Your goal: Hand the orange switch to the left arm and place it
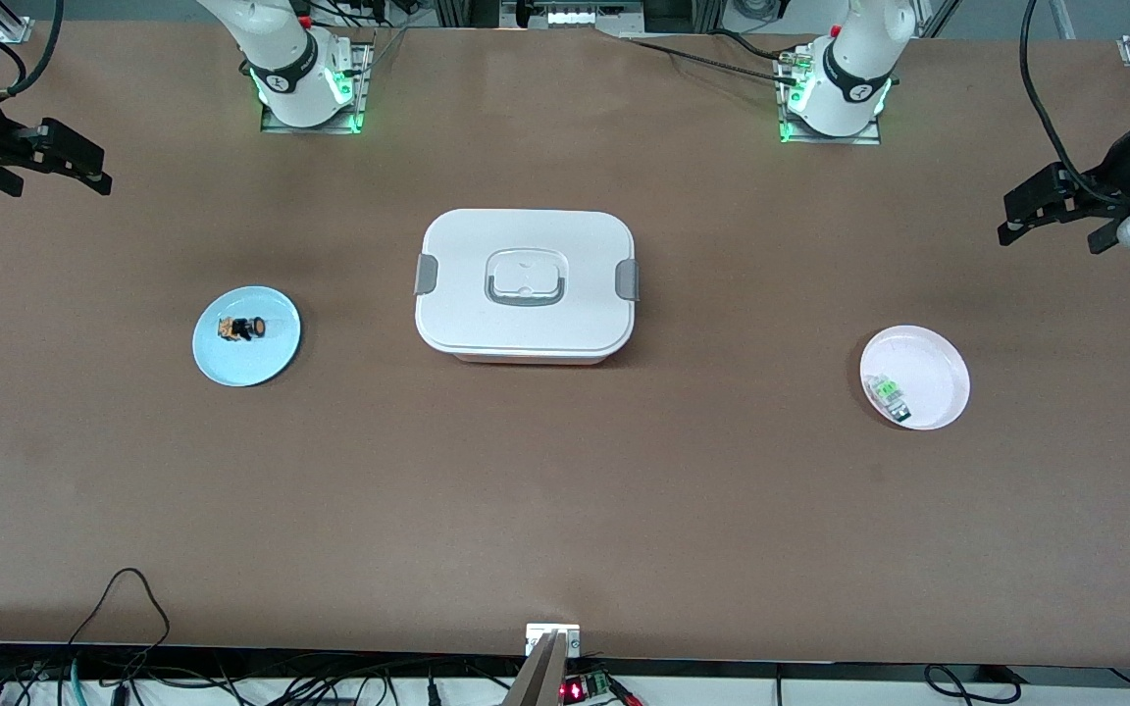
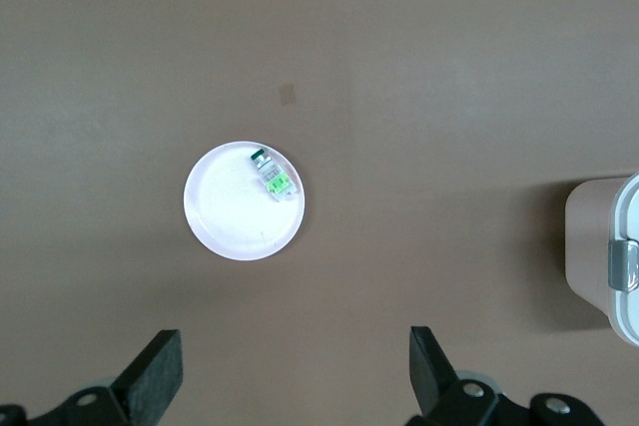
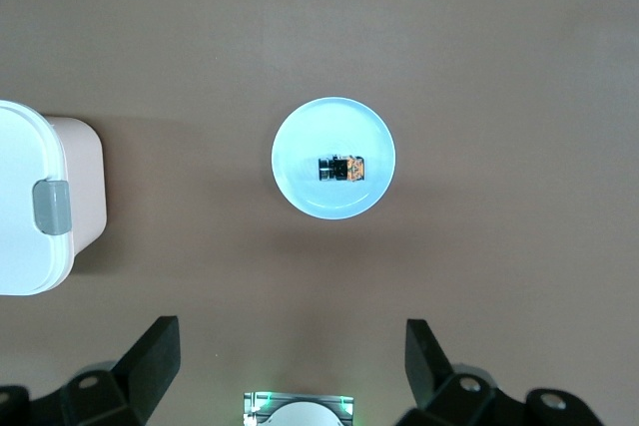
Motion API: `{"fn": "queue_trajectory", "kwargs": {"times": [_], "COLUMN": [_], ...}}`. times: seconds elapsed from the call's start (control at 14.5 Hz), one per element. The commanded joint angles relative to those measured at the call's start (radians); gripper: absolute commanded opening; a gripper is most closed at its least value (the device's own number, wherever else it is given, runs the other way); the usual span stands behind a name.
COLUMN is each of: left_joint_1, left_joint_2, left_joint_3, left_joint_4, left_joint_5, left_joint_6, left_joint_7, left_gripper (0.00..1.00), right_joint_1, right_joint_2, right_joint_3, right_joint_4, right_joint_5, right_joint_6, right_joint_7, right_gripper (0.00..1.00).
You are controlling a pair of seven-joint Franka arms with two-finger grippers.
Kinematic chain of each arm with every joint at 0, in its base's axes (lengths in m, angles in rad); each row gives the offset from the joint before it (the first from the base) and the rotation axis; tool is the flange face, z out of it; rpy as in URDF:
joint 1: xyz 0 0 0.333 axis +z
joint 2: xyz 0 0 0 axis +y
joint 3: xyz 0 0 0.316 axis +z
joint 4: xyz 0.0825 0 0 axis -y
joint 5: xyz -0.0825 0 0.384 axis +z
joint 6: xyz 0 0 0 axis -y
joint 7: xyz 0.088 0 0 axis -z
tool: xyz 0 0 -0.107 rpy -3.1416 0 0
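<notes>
one box (image 1: 526, 282), two plates (image 1: 246, 335), two components (image 1: 242, 328)

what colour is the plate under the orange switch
Light blue plate, clearest in the right wrist view.

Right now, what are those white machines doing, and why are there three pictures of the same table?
They are two robot arms, waiting. One picture comes from a high camera facing them; the others come from cameras on each arm's wrist. The right gripper and the left gripper hang open, up over the two ends of the table, holding nothing. In the middle sits a white box, lid on. Toward the right arm's end, a blue plate holds the tiny orange switch. Toward the left arm's end, a white plate holds a small green part.
</notes>
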Motion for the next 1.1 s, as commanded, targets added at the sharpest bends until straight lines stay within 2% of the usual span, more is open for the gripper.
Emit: {"fn": "queue_trajectory", "kwargs": {"times": [0.0, 0.28, 0.69, 1.03], "left_joint_1": [0.007, 0.014, 0.014, 0.014], "left_joint_2": [0.027, 0.027, 0.027, 0.027], "left_joint_3": [-0.004, -0.004, -0.004, -0.005], "left_joint_4": [0.013, 0.011, 0.016, 0.016], "left_joint_5": [0.019, 0.02, 0.02, 0.02], "left_joint_6": [-0.052, -0.065, -0.065, -0.065], "left_joint_7": [-0.008, -0.011, -0.011, -0.011], "left_gripper": [1.0, 1.0, 1.0, 1.0], "right_joint_1": [-0.003, -0.003, -0.006, 0.0], "right_joint_2": [-0.008, -0.006, 0.047, 0.138], "right_joint_3": [-0.001, -0.001, -0.014, -0.006], "right_joint_4": [-0.005, -0.005, 0.006, 0.008], "right_joint_5": [0.008, 0.008, 0.031, -0.016], "right_joint_6": [-0.008, -0.008, -0.04, -0.023], "right_joint_7": [0.002, 0.004, -0.013, -0.047], "right_gripper": [1.0, 1.0, 1.0, 1.0]}}
